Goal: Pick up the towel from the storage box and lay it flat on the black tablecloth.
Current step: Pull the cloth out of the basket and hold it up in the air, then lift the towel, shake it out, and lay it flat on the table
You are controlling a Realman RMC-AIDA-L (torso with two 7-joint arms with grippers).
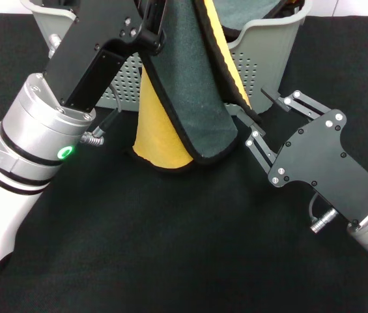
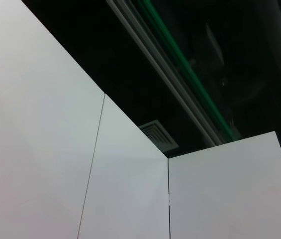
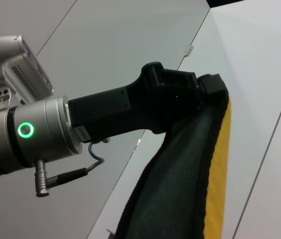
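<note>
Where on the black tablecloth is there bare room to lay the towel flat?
Bare black tablecloth lies in the near middle, between the left gripper arm and the right gripper, below the hanging towel. It is crowded toward the storage box.

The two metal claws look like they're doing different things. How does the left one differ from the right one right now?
The left gripper is raised high and clamped on the towel's top edge, so the cloth hangs down in front of the storage box; the right gripper sits lower, beside the hanging towel's edge. The left one bears the towel's weight; the right one's open fingers hold nothing. Both are black with silver wrists, above the black tablecloth.
</note>
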